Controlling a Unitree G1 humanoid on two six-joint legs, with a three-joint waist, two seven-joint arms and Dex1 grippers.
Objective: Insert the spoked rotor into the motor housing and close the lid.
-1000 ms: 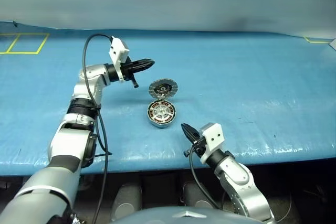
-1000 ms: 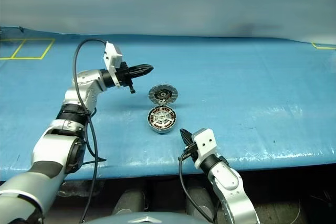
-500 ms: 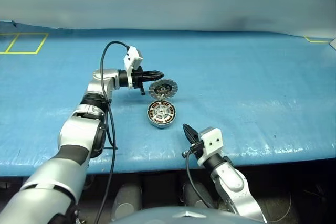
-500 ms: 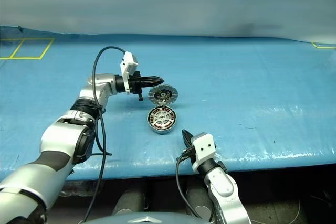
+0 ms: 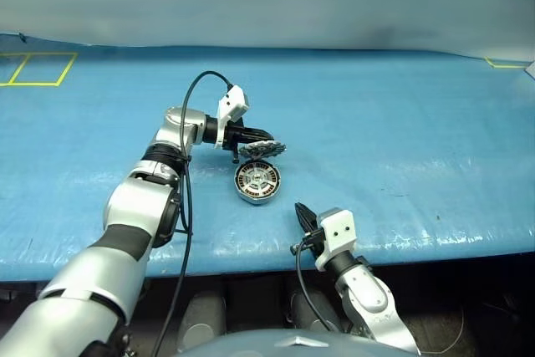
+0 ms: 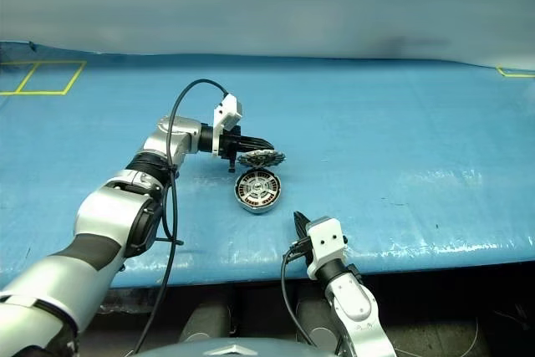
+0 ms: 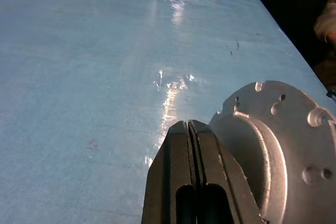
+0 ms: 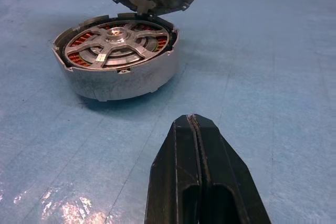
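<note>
Motor housing (image 5: 257, 182) sits on the blue bench (image 5: 401, 123), open side up. Spoked rotor (image 8: 116, 42) is seated inside it, copper windings visible between the spokes. Lid (image 5: 261, 150) stands raised on its hinge at the housing's far edge (ribbed face tilted down toward the rotor). My left jaws (image 5: 266, 135), pressed together and empty, rest against the lid's plain outer face. My right jaws (image 5: 302, 213), also together and empty, hover near the bench's front edge, apart from the housing.
</note>
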